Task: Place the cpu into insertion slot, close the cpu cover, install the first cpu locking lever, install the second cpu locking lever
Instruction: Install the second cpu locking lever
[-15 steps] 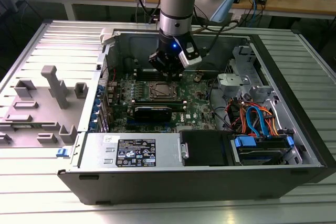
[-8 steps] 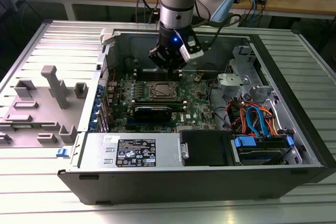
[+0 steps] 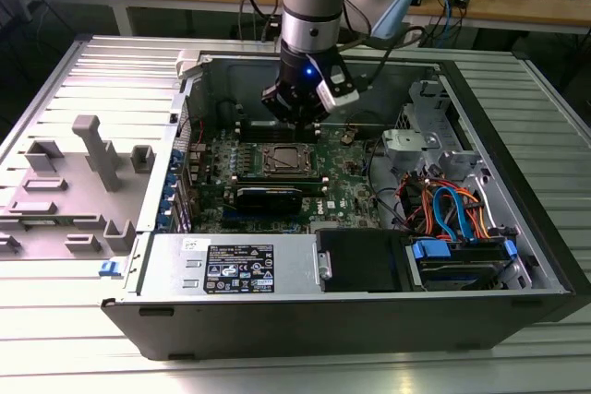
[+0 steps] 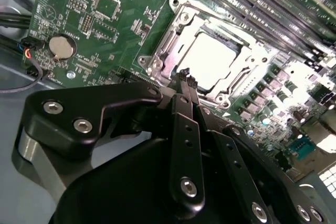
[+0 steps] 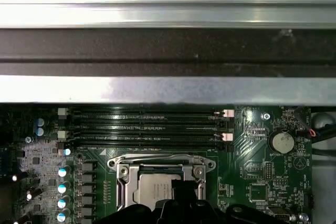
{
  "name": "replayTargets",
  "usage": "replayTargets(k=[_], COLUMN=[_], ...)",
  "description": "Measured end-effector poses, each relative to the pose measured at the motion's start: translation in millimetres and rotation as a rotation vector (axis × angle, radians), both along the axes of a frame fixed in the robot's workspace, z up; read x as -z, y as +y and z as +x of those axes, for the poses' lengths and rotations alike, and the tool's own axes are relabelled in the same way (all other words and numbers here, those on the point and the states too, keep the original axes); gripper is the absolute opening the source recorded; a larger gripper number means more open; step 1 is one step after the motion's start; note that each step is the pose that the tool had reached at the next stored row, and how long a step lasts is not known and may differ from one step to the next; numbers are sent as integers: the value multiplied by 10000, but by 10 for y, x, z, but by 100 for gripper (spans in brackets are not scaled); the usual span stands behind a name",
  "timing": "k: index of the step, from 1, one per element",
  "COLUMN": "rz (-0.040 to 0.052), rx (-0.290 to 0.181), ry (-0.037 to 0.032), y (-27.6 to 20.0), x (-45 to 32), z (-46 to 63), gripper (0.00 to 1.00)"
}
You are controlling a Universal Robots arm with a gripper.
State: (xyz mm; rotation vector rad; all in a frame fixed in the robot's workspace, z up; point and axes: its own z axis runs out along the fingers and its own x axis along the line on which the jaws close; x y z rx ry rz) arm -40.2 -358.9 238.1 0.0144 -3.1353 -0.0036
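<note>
- Small flat square cpu with silvery-grey metal top [image 4: 212,56]: seated in the square insertion slot with silver metal rim [image 4: 157,59] on the green motherboard [image 4: 79,14], its pale face bright and bare.
- Thin silver metal cpu cover frame [image 5: 160,167]: lying flat around the chip in both wrist views, the chip showing through its central window.
- Black gripper [image 4: 185,77]: poised just above the socket's edge, fingertips drawn close together, holding nothing visible.
- Long black memory slots [image 5: 144,127]: running beside the socket.
- Round silver coin battery [image 4: 62,46]: nearby on the board.
- Open grey computer case [image 3: 517,136]: surrounding the board in the exterior view.
</note>
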Motion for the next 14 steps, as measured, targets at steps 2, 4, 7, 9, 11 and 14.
replayTargets(k=[2, 4, 7, 9, 11, 14], rz=[0, -2, -3, -5, -5, 79], rx=[1, 1, 0, 0, 0, 0], ry=[-1, 0, 0, 0, 0, -1], y=[-49, -93, -192, -284, -395, -479], x=[1, 1, 1, 1, 1, 1], z=[0, 0, 0, 0, 0, 0], gripper=[11, 11, 11, 11, 11, 11])
